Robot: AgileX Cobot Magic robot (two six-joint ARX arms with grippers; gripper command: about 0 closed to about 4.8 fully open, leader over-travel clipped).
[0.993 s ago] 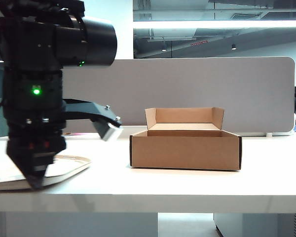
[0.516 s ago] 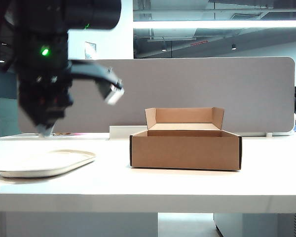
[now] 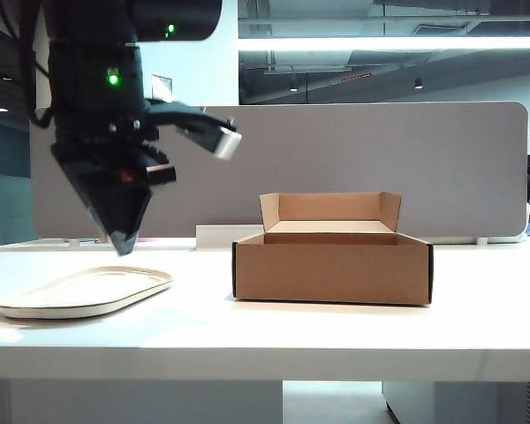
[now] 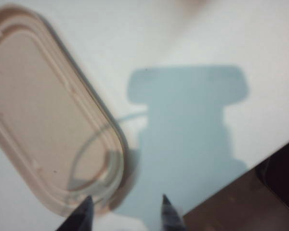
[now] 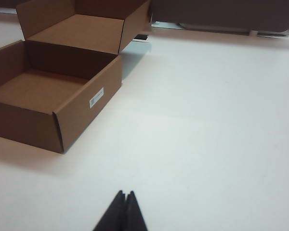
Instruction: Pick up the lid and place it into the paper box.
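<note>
I am watching the left arm standing tall at the left of the paper box point(image 3: 332, 265), with its dark body upright and the left gripper point(image 3: 124, 246) pointing down at a slant, its tip hanging in the air above the table point(image 3: 336, 331). The tip is not touching anything. In the left wrist view the left gripper point(image 4: 126, 211) is showing two dark fingertips point(image 4: 169, 214) spread apart with a clear gap between them, and nothing is sitting in this gap. Under them I am seeing the lid point(image 4: 48, 115), with one rounded end lying just beside the fingertips, and the shadow of the arm falling on the table beside it.

The lid point(image 3: 84, 291) is lying flat on the table, well to the left of the paper box and apart from it. The box is standing open, its short flaps upright at the far side, and inside I am seeing only bare cardboard in the right wrist view point(image 5: 48, 86).

The right gripper point(image 5: 125, 211) is hanging low over the table, near the paper box, with its fingers pressed together into one point.

Comparing with one second ago, the left gripper was then down at the lid with its tip pressing at its near edge; now it is lifted clear above it and has shifted a little toward the paper box. The lid is also sitting slightly different, now fully in view on the table. The box is not moved.
</note>
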